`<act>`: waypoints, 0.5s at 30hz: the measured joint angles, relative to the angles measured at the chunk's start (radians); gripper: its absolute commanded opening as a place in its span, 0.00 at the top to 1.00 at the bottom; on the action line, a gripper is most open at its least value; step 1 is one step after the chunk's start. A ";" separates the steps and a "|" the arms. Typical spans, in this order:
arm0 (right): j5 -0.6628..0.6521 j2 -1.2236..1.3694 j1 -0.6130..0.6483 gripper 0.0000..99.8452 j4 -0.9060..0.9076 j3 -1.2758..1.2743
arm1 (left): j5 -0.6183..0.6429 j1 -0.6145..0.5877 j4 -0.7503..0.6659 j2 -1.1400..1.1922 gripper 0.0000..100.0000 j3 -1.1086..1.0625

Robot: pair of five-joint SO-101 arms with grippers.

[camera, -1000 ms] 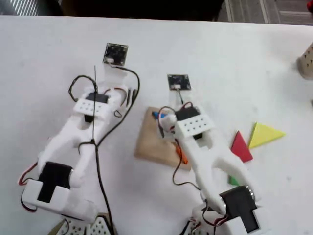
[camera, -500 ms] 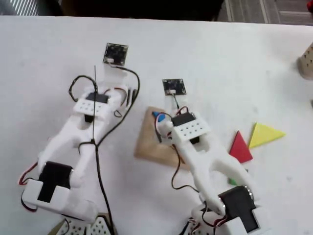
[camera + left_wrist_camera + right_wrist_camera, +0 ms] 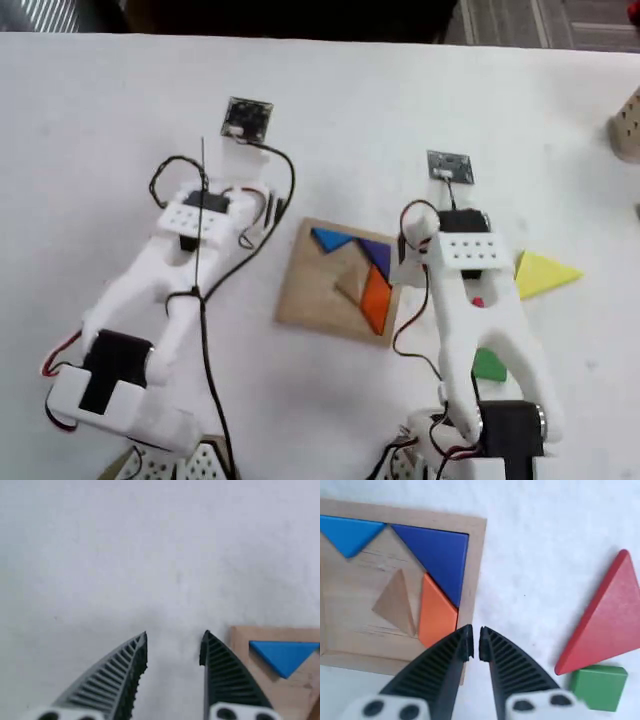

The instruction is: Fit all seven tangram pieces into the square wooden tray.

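Note:
The square wooden tray [image 3: 300,300] lies at the table's middle. In it are a light blue triangle [image 3: 328,238], a dark blue piece [image 3: 378,252], an orange piece [image 3: 375,298] and a wood-coloured triangle [image 3: 352,285]. My right gripper [image 3: 475,642] is shut and empty, just off the tray's edge [image 3: 477,555] beside the orange piece [image 3: 436,617]. A red triangle [image 3: 607,620] and a green square [image 3: 599,686] lie on the table close by. A yellow triangle [image 3: 545,272] lies right of the right arm [image 3: 465,255]. My left gripper [image 3: 172,647] is open and empty above bare table, left of the tray corner [image 3: 242,640].
A tan pegged object [image 3: 628,125] stands at the table's far right edge. Black cables [image 3: 200,300] run along the left arm. White table stretches beyond both arms at the back.
The right arm swung right, off the tray, and now sits between tray and yellow triangle, covering most of the red triangle. The tray's pieces are uncovered. The left arm shifted slightly.

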State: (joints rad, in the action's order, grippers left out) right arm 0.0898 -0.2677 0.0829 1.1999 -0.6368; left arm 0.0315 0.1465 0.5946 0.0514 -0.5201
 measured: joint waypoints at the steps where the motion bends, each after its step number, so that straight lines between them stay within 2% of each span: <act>1: -0.014 -0.012 -0.023 0.98 0.000 -0.012 | 0.000 0.011 0.018 0.000 0.91 0.000; 3: -0.063 -0.043 -0.075 0.98 0.005 -0.038 | 0.000 0.034 0.058 -0.005 0.98 0.000; 10: -0.210 -0.170 -0.295 0.98 -0.028 -0.227 | -0.006 0.141 0.213 -0.106 0.98 -0.012; 15: -0.316 -0.253 -0.466 0.98 -0.046 -0.331 | -0.008 0.316 0.224 -0.172 0.98 -0.098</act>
State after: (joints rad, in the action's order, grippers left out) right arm -0.2263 -0.5209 -0.3836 1.1538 -0.9682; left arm 0.0238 0.4626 0.8186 -0.1204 -0.6183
